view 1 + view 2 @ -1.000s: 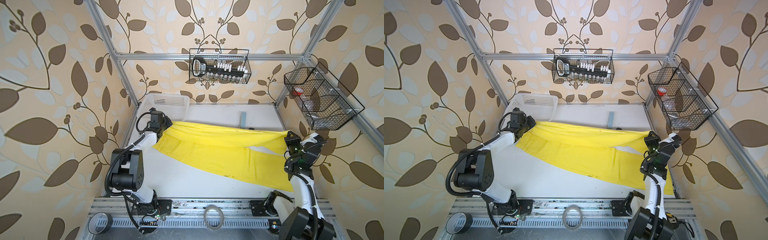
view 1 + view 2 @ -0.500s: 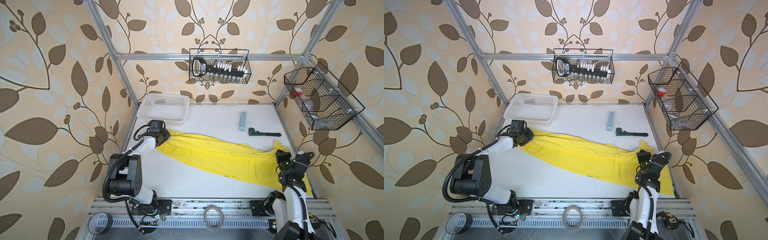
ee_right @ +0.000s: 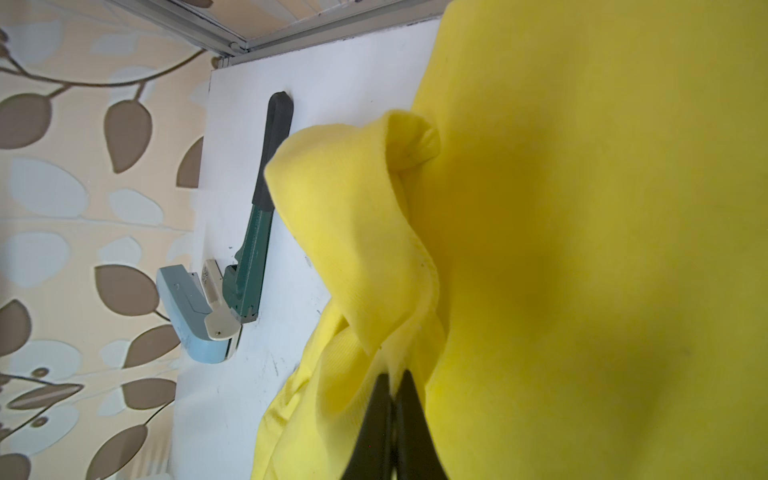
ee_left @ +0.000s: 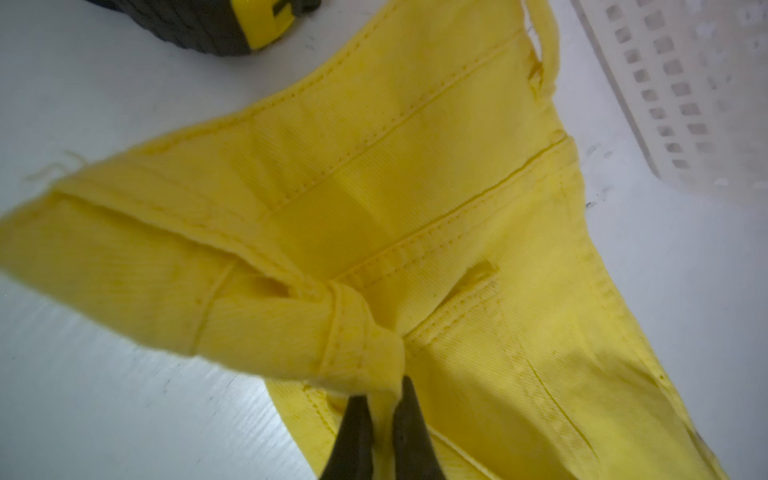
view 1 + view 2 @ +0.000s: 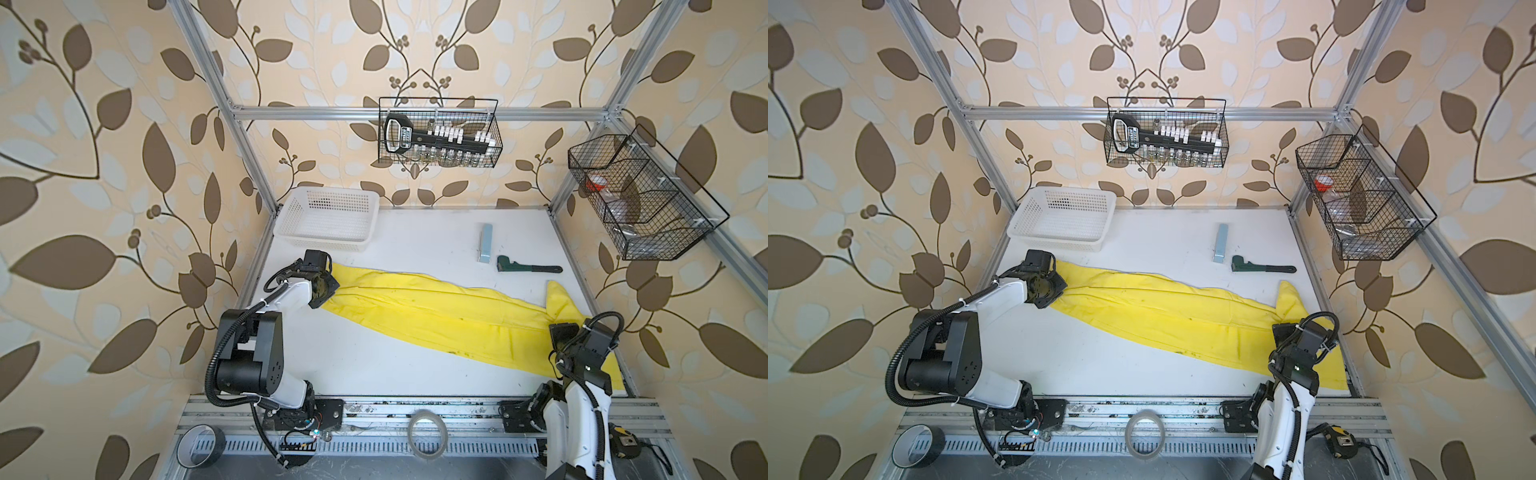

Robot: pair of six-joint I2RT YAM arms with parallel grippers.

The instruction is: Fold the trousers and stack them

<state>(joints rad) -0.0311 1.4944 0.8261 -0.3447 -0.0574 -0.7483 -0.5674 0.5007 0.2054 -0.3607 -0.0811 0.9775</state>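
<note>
The yellow trousers (image 5: 436,316) lie slantwise across the white table (image 5: 374,365), waist end near the white basket (image 5: 332,243). The left gripper (image 4: 384,401), its arm stretched low and forward, is pinched tight on the waistband. The right gripper (image 3: 394,384), its arm bent up at the table's right edge, is clamped on a fold of leg cloth

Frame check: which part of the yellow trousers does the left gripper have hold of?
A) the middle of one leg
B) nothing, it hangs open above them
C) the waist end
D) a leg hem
C: in the left wrist view the left gripper is shut on a bunched fold of the trousers, right beside the double-stitched waistband and pocket seams.
</note>
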